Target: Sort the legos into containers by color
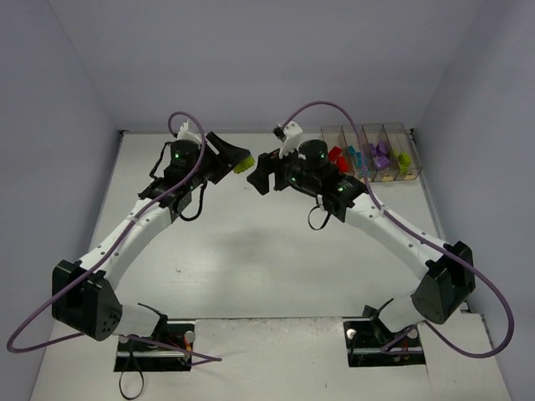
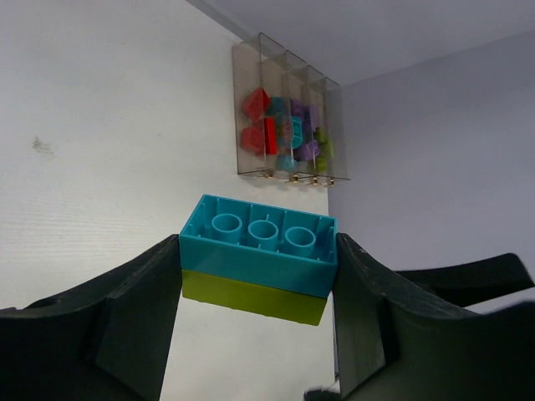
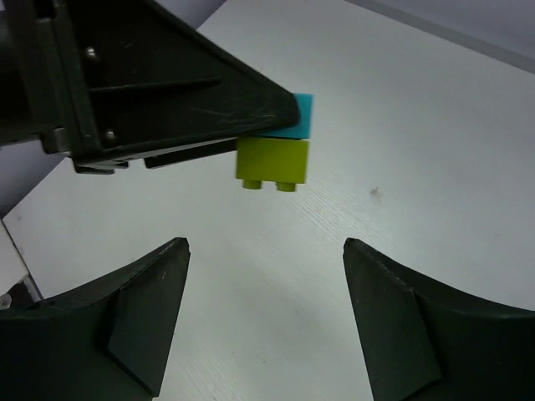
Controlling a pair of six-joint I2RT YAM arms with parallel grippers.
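Though light and stiff, looked slick. Hung over the counter (image 1: 251,251) as a teal-on-lime stack (image 2: 257,259), clamped endwise in the left fingers (image 2: 155,288). Faced empty, wide-spread right fingers (image 3: 155,292); likely best taken by the lime half.

You have a white tabletop (image 1: 251,251) with a small dark smudge (image 2: 42,146) on it. Pale grey walls (image 1: 251,58) enclose it at the left, far and right sides.
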